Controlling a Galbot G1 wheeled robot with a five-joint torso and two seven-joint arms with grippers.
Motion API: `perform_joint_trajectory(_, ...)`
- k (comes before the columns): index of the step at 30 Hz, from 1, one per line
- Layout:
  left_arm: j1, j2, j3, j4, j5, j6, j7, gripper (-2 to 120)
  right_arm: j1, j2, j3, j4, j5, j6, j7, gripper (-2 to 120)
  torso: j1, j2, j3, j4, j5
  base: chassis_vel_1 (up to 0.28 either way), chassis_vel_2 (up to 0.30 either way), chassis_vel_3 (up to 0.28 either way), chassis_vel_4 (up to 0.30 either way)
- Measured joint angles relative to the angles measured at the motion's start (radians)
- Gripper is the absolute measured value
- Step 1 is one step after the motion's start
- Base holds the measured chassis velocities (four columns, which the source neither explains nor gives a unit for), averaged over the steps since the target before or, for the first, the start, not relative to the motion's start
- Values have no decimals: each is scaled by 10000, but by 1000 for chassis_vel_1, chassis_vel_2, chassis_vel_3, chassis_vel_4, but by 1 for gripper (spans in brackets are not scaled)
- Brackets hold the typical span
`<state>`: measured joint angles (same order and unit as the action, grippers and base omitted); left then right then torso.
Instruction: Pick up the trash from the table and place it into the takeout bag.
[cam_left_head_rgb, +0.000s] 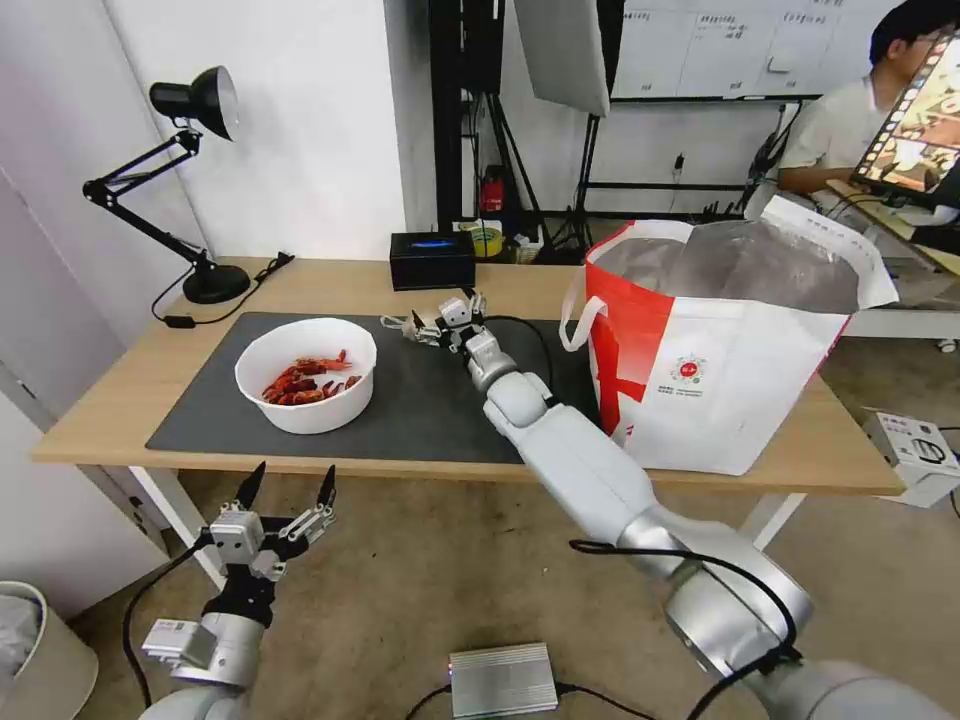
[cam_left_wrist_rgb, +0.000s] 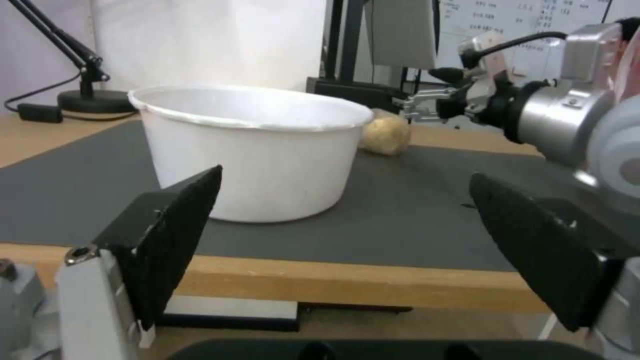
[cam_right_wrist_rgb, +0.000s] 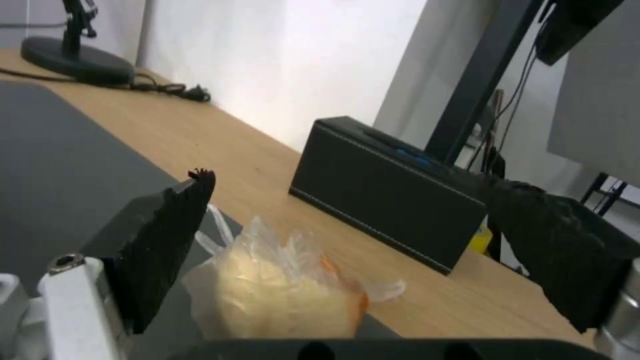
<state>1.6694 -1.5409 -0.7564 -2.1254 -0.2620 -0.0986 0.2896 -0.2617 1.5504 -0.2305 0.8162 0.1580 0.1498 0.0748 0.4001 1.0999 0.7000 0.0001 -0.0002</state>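
Lying at the far edge of the dark grey mat (cam_left_head_rgb: 420, 400), the small knotted clear bag (cam_right_wrist_rgb: 280, 290) sat between the spread fingers of the right claw (cam_left_head_rgb: 440, 325), which was released and not yet closed on it. In the left wrist view the bag (cam_left_wrist_rgb: 385, 134) showed just behind the white bowl (cam_left_head_rgb: 306, 374), with the right claw (cam_left_wrist_rgb: 427, 102) right beside it. The bowl held red crayfish shells (cam_left_head_rgb: 305, 380) and stood on the left part of the mat. The black box (cam_left_head_rgb: 432, 259) rested on the counter (cam_left_head_rgb: 110, 400) just beyond the bag, and the desk lamp (cam_left_head_rgb: 185, 180) stood at the far left corner. The takeout bag (cam_left_head_rgb: 720, 350) stood upright and open on the counter's right end, well apart from the knotted bag. The left claw (cam_left_head_rgb: 285, 500) hung released below the counter's near edge, in front of the bowl.
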Motion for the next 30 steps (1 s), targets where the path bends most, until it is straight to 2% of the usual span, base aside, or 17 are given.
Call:
perform_joint_trajectory(8,-33,20,2,198,-6,-34,60,100,611,227,-258,-999,-154,-47,-298,100,-1,0,0,-1,1,0,0,0,0)
perform_joint_trajectory(30,-292,15,231,681,40,-173,137,100,897,242,-530,-1953,-243,-345,-897,100,-1,1,0,-1,1,0,0,0,0)
